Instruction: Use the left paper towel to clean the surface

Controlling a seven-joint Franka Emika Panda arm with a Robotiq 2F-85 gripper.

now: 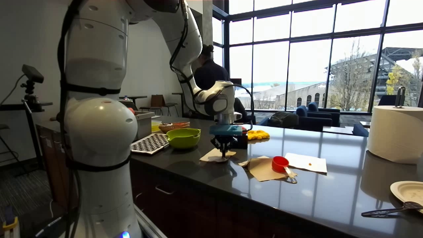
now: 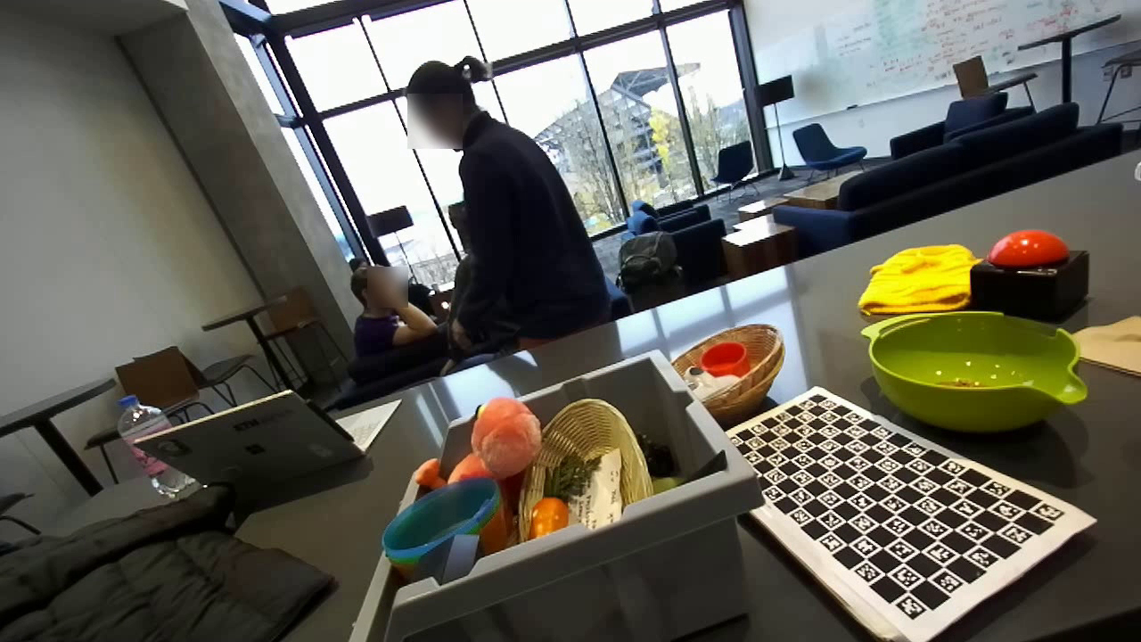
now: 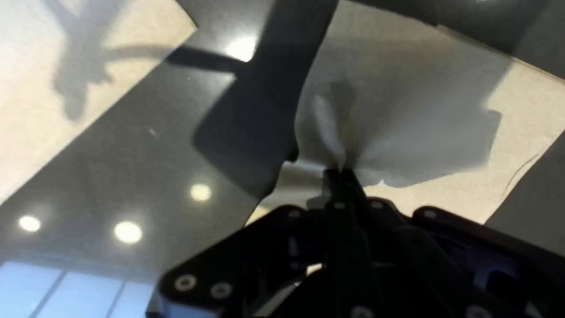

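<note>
The left brown paper towel (image 1: pixel 211 154) lies on the dark countertop (image 1: pixel 205 177) under my gripper (image 1: pixel 223 156). In the wrist view my gripper (image 3: pixel 340 171) is shut on this paper towel (image 3: pixel 415 110), pinching it into folds at the fingertips. The towel spreads flat around the pinch, partly in the arm's shadow. A corner of brown paper (image 2: pixel 1112 344) shows at the right edge in an exterior view; the gripper is out of that view. Another brown paper towel (image 1: pixel 259 169) lies to the right, with a red measuring cup (image 1: pixel 280 163) on it.
A white napkin (image 1: pixel 307 162) with a small orange bit lies beside the cup. A green bowl (image 1: pixel 183 138), a checkered board (image 1: pixel 150 143), a yellow cloth (image 2: pixel 923 278) and a black box with a red button (image 2: pixel 1030 276) stand close by. A paper roll (image 1: pixel 395 135) stands at right.
</note>
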